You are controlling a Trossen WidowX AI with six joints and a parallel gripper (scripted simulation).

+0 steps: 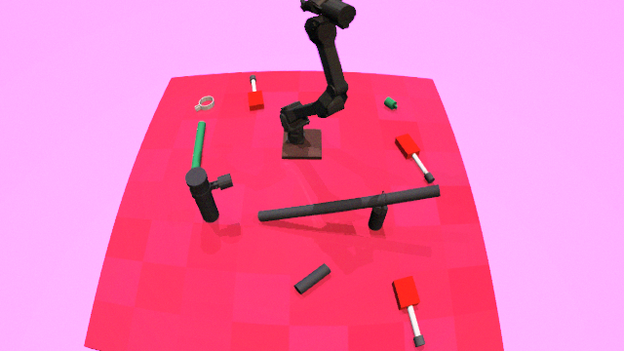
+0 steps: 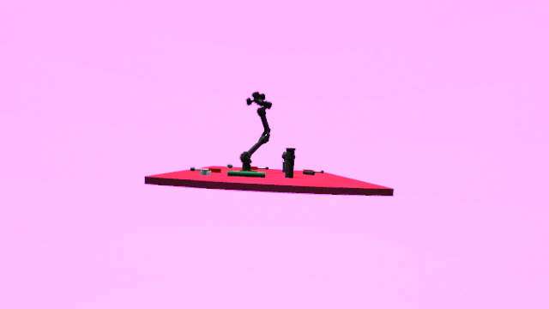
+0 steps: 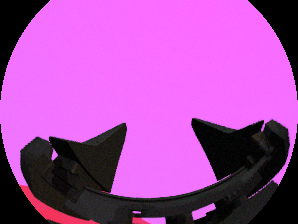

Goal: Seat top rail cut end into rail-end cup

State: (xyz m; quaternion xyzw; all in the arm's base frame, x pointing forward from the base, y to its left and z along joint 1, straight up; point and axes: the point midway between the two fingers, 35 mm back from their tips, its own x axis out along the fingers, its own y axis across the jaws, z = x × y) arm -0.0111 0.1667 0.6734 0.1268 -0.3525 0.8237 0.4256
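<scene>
Nearest the top camera, along the counter's front edge, a short dark tube and a red-handled tool are seen lying flat. Toward the left edge the big post stands, with the rail-end cup hanging near its cap and facing right; a green rod lies behind it. Right of the post, the top rail is carried through the loop cap on a shorter post, its cut end well apart from the cup and apparently sagging lower than the far end. Further right, another red tool is seen near the right edge.

The gripper is raised high above the counter's back edge, its jaws spread wide and holding nothing; only pink background is seen between them in the wrist view.

Several risks are judged from here. If the rail is gripped far from the cut end, the end could droop under the cup and jam against it. A misaligned push could knock the band down the post, or the rail could be dragged out of the loop cap.
</scene>
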